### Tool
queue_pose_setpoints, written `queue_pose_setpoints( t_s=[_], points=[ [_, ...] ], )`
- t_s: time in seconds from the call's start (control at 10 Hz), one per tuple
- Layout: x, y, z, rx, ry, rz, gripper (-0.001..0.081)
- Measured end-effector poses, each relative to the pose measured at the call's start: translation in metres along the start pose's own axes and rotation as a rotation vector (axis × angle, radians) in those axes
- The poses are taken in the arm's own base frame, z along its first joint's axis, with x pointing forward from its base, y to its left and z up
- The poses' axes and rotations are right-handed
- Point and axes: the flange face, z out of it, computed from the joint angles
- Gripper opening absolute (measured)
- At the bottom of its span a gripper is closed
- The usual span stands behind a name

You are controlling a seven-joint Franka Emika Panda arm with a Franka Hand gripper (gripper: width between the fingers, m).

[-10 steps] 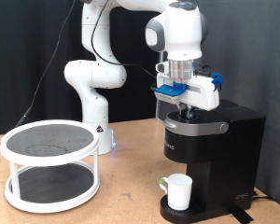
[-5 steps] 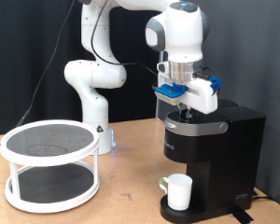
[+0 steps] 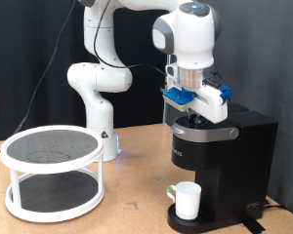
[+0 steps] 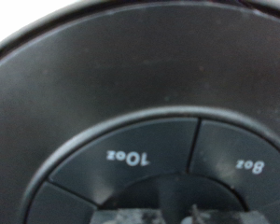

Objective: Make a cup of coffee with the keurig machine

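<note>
The black keurig machine [image 3: 223,161] stands at the exterior view's right with its lid down. The white cup [image 3: 188,201] stands on the machine's round drip base, under the spout. My gripper [image 3: 195,116] points straight down, its fingers together at the machine's silver-rimmed top. The wrist view is filled by the black lid [image 4: 131,84], with the "10oz" button [image 4: 131,159] and the "8oz" button [image 4: 250,164] very close. My blurred gripper [image 4: 191,217] sits just past those buttons and holds nothing.
A white two-tier round rack [image 3: 51,171] with dark mesh shelves stands at the exterior view's left on the wooden table [image 3: 132,210]. The arm's white base [image 3: 96,93] rises behind it. A black curtain closes the back.
The hand has turned slightly at the machine's top. The cup, the machine and the rack have not moved.
</note>
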Motion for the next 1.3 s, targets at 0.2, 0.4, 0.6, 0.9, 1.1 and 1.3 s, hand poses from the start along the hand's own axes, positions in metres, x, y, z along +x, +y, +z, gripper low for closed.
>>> queue_pose_setpoints(
  t_s=[0.2, 0.4, 0.6, 0.9, 1.1, 1.3],
  points=[
    [-0.001, 0.000, 0.000, -0.001, 0.009, -0.006, 0.0000],
    [-0.001, 0.000, 0.000, 0.000, 0.009, -0.008, 0.0000],
    [-0.002, 0.002, -0.001, 0.004, -0.012, -0.036, 0.0000],
    [0.001, 0.013, 0.000, 0.004, -0.125, -0.122, 0.0000],
    [0.011, 0.023, -0.011, 0.009, -0.190, -0.157, 0.0000],
    [0.024, 0.031, -0.027, -0.001, -0.201, -0.175, 0.0000]
  ],
)
